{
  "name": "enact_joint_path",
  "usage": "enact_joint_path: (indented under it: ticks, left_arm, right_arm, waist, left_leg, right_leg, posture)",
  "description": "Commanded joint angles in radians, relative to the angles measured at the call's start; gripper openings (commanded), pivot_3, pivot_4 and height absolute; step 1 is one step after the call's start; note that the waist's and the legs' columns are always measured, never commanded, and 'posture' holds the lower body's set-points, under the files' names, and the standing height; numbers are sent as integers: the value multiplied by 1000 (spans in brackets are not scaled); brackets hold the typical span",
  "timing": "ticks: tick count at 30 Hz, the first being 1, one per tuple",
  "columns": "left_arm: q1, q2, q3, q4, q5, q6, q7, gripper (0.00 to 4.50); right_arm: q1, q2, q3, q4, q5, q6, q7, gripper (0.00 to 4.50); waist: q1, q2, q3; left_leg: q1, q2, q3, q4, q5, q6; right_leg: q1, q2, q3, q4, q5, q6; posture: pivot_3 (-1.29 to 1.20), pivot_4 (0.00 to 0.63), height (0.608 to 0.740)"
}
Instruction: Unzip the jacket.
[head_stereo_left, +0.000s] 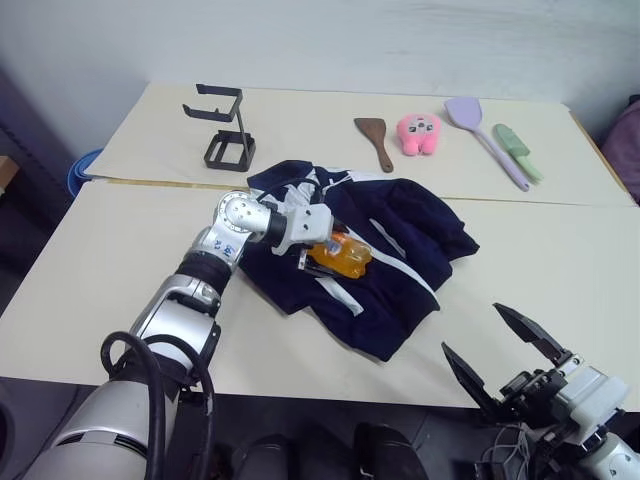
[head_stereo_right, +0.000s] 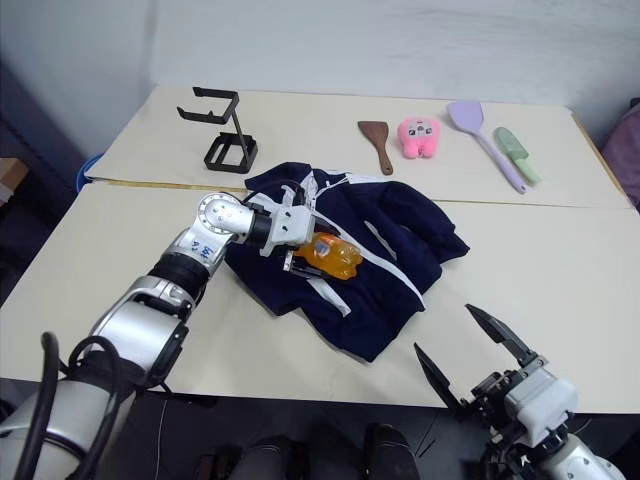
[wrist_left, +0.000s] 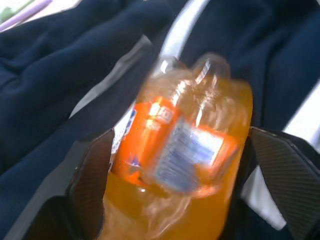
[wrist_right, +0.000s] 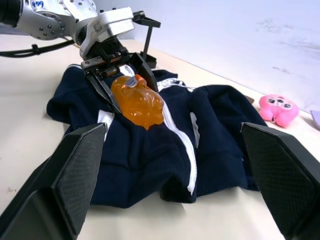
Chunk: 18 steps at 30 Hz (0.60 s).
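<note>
My left gripper (head_stereo_left: 322, 252): fingers open either side of an orange bottle (head_stereo_left: 339, 256), above the jacket.
Bottle label: orange and white, print unreadable.
Jacket (head_stereo_left: 400, 240): crumpled mid-table, navy, white stripes.
My right gripper (head_stereo_left: 508, 348): spread wide, holding nothing, near table edge.

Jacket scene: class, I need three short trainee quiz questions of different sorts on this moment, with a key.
1. True or false: an orange bottle sits between the left hand's fingers, above the jacket.
2. Which lies nearest the pink plush toy? A black stand; B wooden spatula; C green brush.
3. Fill in: the right hand's fingers are spread ____.

Key: 1 true; 2 B; 3 open.
</note>
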Motion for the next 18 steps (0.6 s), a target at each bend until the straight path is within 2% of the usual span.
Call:
enact_joint_path:
  ticks: [1, 4, 7, 9, 11, 15, 18]
  left_arm:
    - [-1, -34, -23, 89, 68, -19, 22, 3233]
    - [-13, -51, 48, 109, 16, 14, 36, 3170]
    - [-21, -34, 207, 92, -121, 92, 32, 3168]
    - [-2, 14, 313, 60, -205, 151, 52, 3122]
    - [33, 74, 377, 14, -247, 222, 66, 2623]
    - [218, 262, 449, -257, -264, 398, 147, 2623]
    - [392, 369, 556, -520, -320, 595, 251, 2623]
  right_arm:
    - [20, 27, 4, 22, -12, -78, -7, 4500]
    - [21, 36, 15, 44, -21, -110, -7, 4500]
    - [8, 31, 36, 54, -16, -128, 0, 4500]
    - [-20, 17, 73, 59, -15, -127, 16, 4500]
    - [-56, 0, 114, 62, -17, -117, 33, 4500]
    - [-158, -60, 209, 72, -20, -72, 85, 4500]
    - [-243, -84, 239, 100, -4, -34, 91, 4500]
  waist:
    - [5, -1, 0]
    - [5, -2, -1]
    - [3, -2, -1]
    - [-5, -4, 0]
    - [-22, -4, 0]
    - [-54, -3, 1]
    - [-48, -4, 2]
  left_leg:
    - [0, 2, -1, 0, 0, 1]
    - [1, 0, -2, 0, 0, 4]
    - [0, -1, -2, 0, 1, 6]
    - [-1, -1, -2, 0, 1, 6]
    - [-2, 0, -2, 0, 1, 5]
    - [0, 1, -4, -1, 2, 3]
    - [0, 1, -7, 0, 2, 2]
  right_leg:
    - [0, -1, 0, 0, 0, 0]
    - [0, -7, 0, 0, 0, 0]
    - [0, -9, -1, 0, 1, 1]
    - [-1, -9, -2, 3, 1, 2]
    - [-2, -9, -2, 4, 1, 2]
    - [-3, -8, -4, 8, 0, 0]
    - [-3, -9, -5, 10, -1, -2]
  posture:
    - [0, 150, 740]
    - [0, 150, 740]
    - [0, 150, 740]
    - [0, 150, 740]
    - [0, 150, 740]
    - [0, 150, 740]
    - [0, 150, 740]
